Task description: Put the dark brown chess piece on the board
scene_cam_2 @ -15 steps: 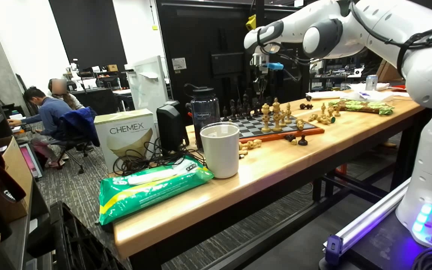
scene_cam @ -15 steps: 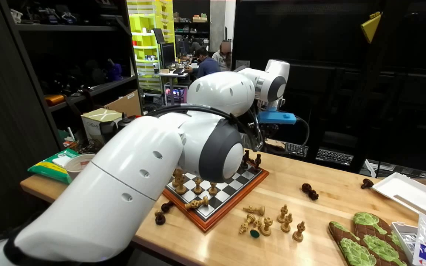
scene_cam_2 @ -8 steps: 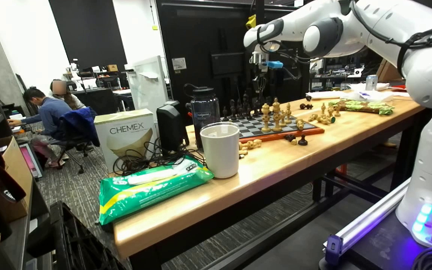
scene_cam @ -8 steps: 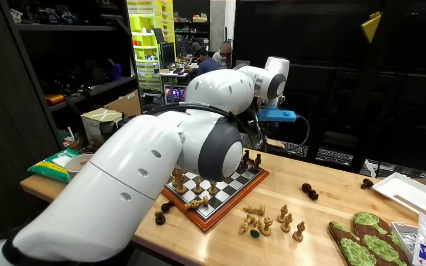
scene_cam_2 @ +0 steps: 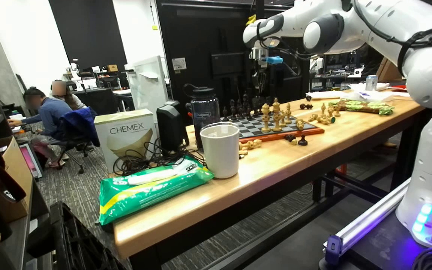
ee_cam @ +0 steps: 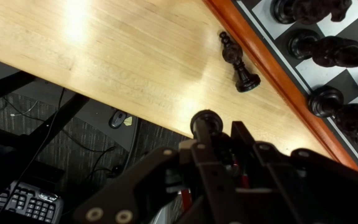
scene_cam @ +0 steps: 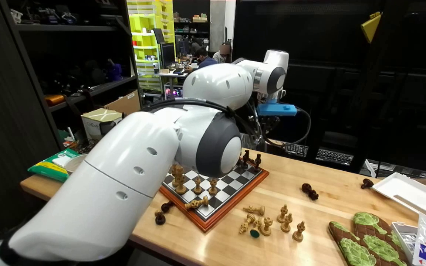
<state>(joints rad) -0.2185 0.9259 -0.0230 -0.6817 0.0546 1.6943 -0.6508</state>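
In the wrist view my gripper (ee_cam: 219,127) is shut on a dark brown chess piece (ee_cam: 215,123). Its round base shows at the fingertips and its body sits dark between the fingers. It hangs above the tabletop near the table's edge, beside the board. The board (ee_cam: 261,51) has a reddish-brown frame and checkered squares; it also shows in both exterior views (scene_cam: 235,199) (scene_cam_2: 306,132). In an exterior view my gripper (scene_cam_2: 260,88) is above the board's far side; the held piece cannot be told from the dark background there.
Several dark pieces (ee_cam: 325,101) stand on the board. Another dark piece (ee_cam: 242,73) lies on the table beside the frame. Light pieces stand on the board (scene_cam: 197,184) and on the table (scene_cam: 266,226). A tall bottle (scene_cam_2: 204,112) and a mug (scene_cam_2: 219,150) stand near the board.
The arm and gripper have risen in both exterior views. The board and the other pieces have not moved.
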